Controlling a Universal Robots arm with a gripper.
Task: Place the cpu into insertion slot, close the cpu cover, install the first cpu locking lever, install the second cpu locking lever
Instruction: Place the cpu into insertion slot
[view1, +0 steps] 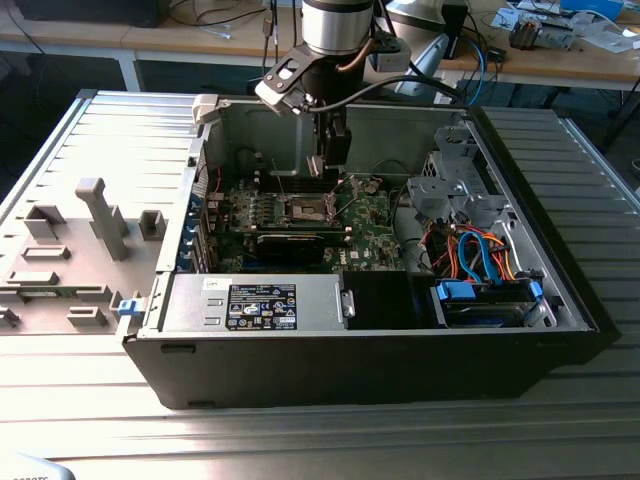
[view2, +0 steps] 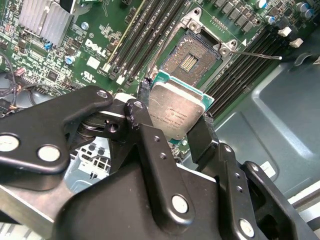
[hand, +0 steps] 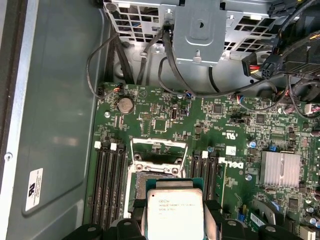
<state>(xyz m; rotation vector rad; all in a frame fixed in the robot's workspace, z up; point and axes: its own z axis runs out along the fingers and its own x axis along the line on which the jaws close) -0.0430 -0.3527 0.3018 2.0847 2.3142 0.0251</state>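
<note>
My gripper (view2: 172, 126) is shut on the cpu (view2: 176, 111), a silver-topped square chip with a green edge, one black finger (view2: 139, 114) on each side. In the first wrist view the cpu (hand: 174, 212) hangs tilted just above the open insertion slot (hand: 150, 176), whose contact field (view2: 190, 61) lies bare. The cpu cover (hand: 159, 149) stands raised at the slot's far edge. Two thin wire locking levers (view2: 256, 54) stick up free beside the slot. In the exterior view the gripper (view1: 330, 160) reaches down into the case over the slot (view1: 308, 208).
The open computer case (view1: 560, 300) lies on a ribbed metal table. Memory slots (hand: 107, 185) flank the socket, a finned heatsink (hand: 280, 170) sits to one side. A power supply box (view1: 255, 303), cables (view1: 480, 250) and a drive cage (view1: 450, 180) crowd the case.
</note>
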